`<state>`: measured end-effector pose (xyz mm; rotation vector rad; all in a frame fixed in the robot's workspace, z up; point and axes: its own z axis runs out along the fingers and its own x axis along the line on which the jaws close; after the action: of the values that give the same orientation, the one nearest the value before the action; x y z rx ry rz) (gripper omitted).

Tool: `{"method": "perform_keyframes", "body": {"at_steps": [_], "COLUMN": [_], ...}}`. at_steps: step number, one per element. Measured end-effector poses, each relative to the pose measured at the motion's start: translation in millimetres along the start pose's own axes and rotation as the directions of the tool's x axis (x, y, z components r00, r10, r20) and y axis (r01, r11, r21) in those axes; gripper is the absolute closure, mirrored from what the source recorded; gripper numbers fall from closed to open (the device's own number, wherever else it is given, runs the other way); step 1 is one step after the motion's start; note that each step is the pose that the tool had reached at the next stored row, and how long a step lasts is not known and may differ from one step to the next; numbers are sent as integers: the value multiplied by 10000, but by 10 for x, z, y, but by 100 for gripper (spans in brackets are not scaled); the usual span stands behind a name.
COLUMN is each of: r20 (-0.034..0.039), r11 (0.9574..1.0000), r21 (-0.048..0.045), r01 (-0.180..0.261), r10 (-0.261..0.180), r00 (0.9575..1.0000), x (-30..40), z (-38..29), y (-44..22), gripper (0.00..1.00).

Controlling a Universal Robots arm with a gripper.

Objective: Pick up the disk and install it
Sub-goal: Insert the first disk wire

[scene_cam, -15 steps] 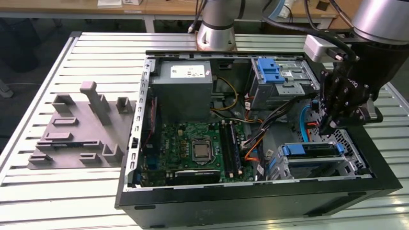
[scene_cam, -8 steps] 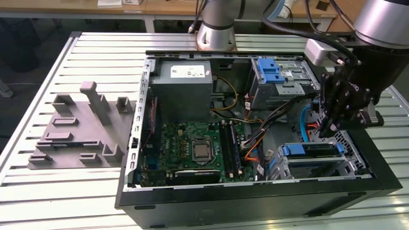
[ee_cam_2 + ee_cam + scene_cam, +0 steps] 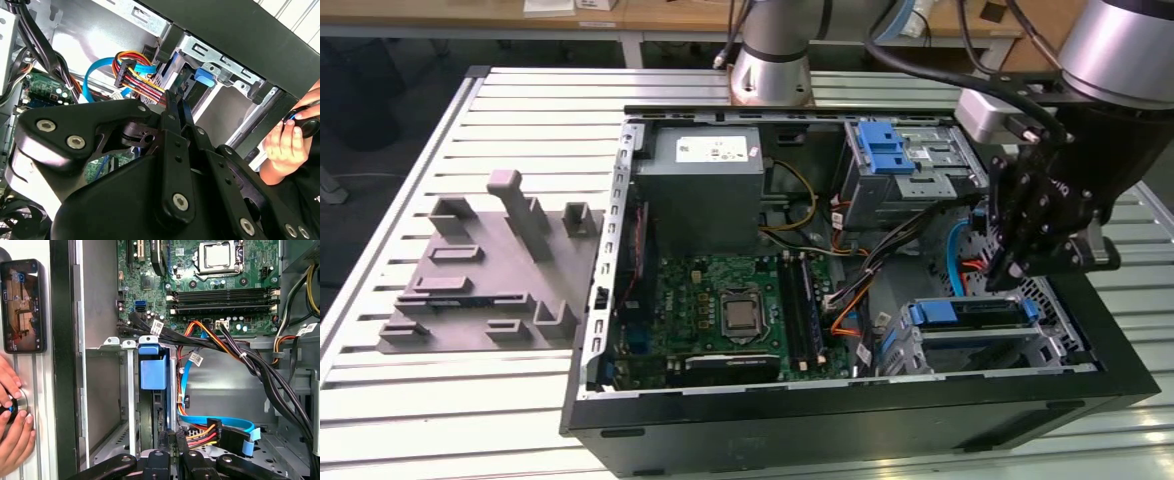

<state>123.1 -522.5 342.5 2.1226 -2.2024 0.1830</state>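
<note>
- Grey slatted table (image 3: 400, 400) carries the open black computer case (image 3: 854, 430) across the exterior view's middle and right.
- Black gripper (image 3: 1014, 272) hangs over the drive cage (image 3: 1061, 345), right of centre, fingers drawn together on nothing.
- Blue-framed disk (image 3: 970, 313) sits slotted in that cage, lower right, just below the gripper.

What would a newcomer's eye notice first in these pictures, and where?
The open computer case on the slatted table, its green motherboard bare in the middle. At the exterior view's right the gripper hangs over the drive cage, where the disk sits in its blue carrier. In the first wrist view a hand rests near a phone.
</note>
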Motion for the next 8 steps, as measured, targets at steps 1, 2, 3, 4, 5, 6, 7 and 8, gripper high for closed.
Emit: {"method": "perform_keyframes", "body": {"at_steps": [1, 2, 3, 4, 5, 6, 7, 8], "r20": [0, 0, 0, -2, -3, 0, 5, 16], "r11": [10000, 10000, 10000, 10000, 10000, 10000, 10000, 10000], "r21": [0, 0, -1, -1, -1, -2, -5, -9], "r01": [-1, -1, -1, -2, -3, -4, -6, -9], "r10": [1, 1, 1, 2, 3, 4, 6, 9], "r00": [10000, 10000, 10000, 10000, 10000, 10000, 10000, 10000], "x": [0, -1, 0, 3, 7, 14, 22, 29], "z": [5, 11, 16, 21, 26, 32, 38, 43], "y": [0, 0, 1, 1, 0, 1, 0, 0], "gripper": [84, 84, 84, 84, 84, 84, 84, 84]}}
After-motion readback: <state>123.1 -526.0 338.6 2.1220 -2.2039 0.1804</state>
